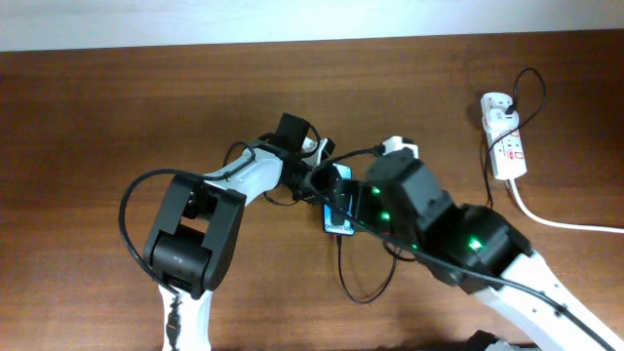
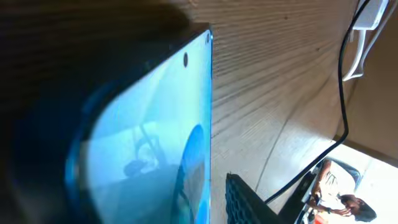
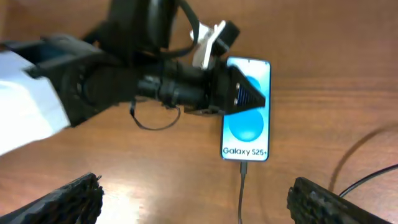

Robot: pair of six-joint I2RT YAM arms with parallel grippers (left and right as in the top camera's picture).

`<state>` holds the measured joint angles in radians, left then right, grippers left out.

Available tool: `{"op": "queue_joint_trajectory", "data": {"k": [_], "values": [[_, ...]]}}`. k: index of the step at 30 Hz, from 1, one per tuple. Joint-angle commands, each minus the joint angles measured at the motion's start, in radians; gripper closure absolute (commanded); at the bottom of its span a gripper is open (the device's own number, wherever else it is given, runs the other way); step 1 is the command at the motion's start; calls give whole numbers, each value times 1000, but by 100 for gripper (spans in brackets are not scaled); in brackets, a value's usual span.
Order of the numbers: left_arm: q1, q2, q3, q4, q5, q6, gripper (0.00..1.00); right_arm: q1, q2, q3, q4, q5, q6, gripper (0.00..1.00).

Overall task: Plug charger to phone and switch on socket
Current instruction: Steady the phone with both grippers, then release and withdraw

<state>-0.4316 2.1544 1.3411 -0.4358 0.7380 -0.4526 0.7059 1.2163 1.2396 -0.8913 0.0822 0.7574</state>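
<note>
The phone (image 3: 247, 124) lies flat on the table, blue screen up, its "Galaxy S25+" band at the near end. The charger's thin black cable (image 3: 241, 186) sits in the phone's bottom port and loops across the table (image 1: 366, 292). My left gripper (image 1: 330, 183) is open over the phone's top end (image 3: 245, 74): one finger lies across the screen, and the other finger (image 2: 245, 205) is over the phone too. My right gripper (image 3: 196, 204) is wide open and empty, high above the phone. The socket (image 1: 505, 141) lies at the far right, with a black plug in it.
The socket's thick white cord (image 1: 565, 222) runs off the right edge. My right arm (image 1: 439, 229) covers much of the phone from overhead. A robot cable loops by the left arm's base (image 1: 132, 210).
</note>
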Motion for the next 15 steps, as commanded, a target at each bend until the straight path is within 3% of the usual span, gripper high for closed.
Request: {"op": "queue_joint_trajectory", "data": {"k": [1, 3, 6, 12, 15], "values": [[4, 39, -24, -53, -183, 13, 39, -21, 39, -2, -4, -19, 12, 1], [4, 39, -24, -52, -186, 13, 1, -109, 37, -2, -11, -23, 11, 1], [4, 39, -24, -52, -205, 13, 1, -231, 37, -2, -20, -31, 11, 1], [2, 39, -24, -85, -243, 12, 1, -237, 66, -2, -1, 1, 11, 1], [-8, 39, -23, -117, -329, -78, 1, -237, 87, -2, 36, 0, 11, 1]]}}
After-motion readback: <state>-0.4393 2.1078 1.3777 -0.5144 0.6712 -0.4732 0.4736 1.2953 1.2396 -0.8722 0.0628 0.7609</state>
